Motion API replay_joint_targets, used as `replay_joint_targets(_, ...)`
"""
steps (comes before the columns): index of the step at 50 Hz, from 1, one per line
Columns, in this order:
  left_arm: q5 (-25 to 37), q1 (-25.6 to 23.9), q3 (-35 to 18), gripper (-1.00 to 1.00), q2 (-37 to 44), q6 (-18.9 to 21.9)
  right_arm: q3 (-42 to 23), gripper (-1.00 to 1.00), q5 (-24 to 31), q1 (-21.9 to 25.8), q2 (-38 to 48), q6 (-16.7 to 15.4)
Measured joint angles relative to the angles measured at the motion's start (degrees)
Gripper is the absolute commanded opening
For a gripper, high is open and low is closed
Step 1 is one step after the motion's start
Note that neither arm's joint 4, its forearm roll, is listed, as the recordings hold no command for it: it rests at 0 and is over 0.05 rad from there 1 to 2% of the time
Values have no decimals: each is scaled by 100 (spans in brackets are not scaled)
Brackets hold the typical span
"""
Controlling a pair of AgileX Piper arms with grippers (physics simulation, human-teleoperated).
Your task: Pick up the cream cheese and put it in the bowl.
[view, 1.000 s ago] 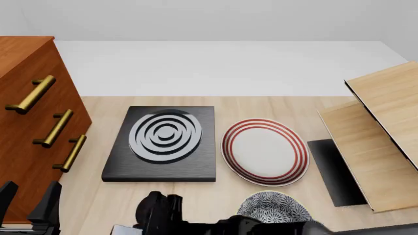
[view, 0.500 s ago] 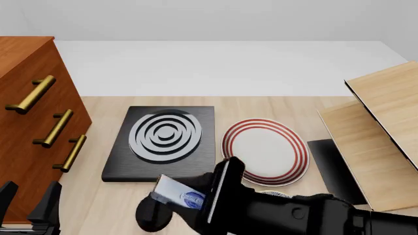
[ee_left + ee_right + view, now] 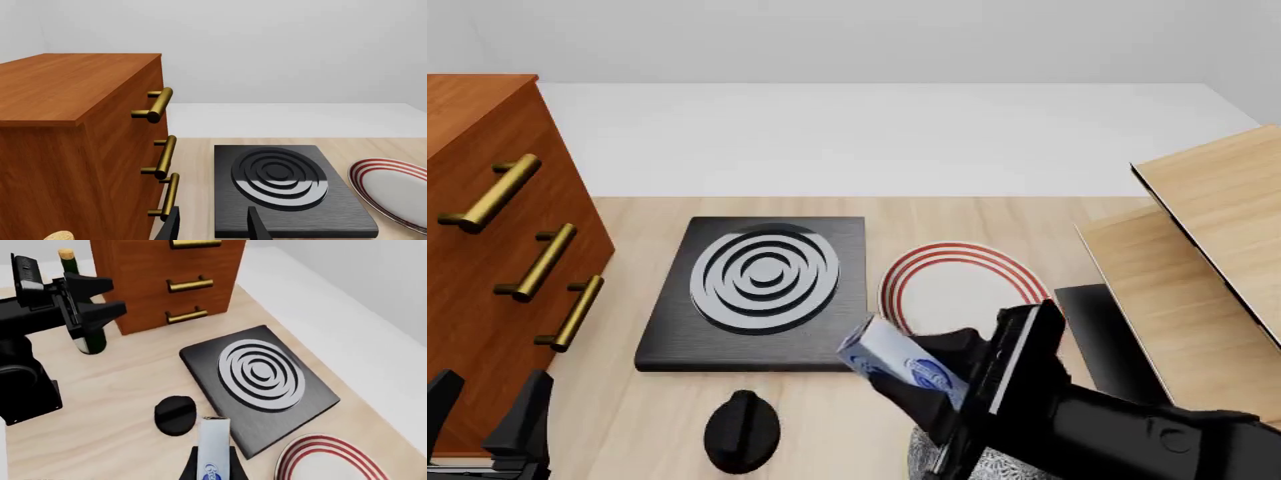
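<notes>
Cream cheese [image 3: 897, 361] sits clamped between the fingers of our right gripper [image 3: 950, 385], lifted clear of the table [image 3: 627, 415]; the right wrist view shows the carton [image 3: 215, 450] edge-on with a finger pressed to each side. Directly beneath that gripper, at the near edge of the front view, we see only a sliver of the speckled bowl [image 3: 994, 466], mostly covered by the arm, so the carton hangs just above and beside its rim, not inside it. Our left gripper [image 3: 487, 418] waits at the near left corner with its fingers apart, holding nothing; the left wrist view shows both fingertips [image 3: 257, 226] separated, one of them in front of the black stove plate. A black round knob [image 3: 742, 428] lies on the table between the two grippers. Farther out, the black stove plate [image 3: 761, 290] with its concentric rings lies flat, and the red-ringed white plate [image 3: 961, 285] lies just beside it, partly behind the carton. A wooden drawer cabinet [image 3: 487, 260] with brass handles stands along the left side.
</notes>
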Motion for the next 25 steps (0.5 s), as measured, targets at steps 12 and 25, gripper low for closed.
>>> replay_joint_targets(12,0,0,0,100,0,0,527,-100,-46,-410,-449,160)
replay_joint_targets(25,0,0,0,100,0,0,1091,-100,-296,-722,-625,330)
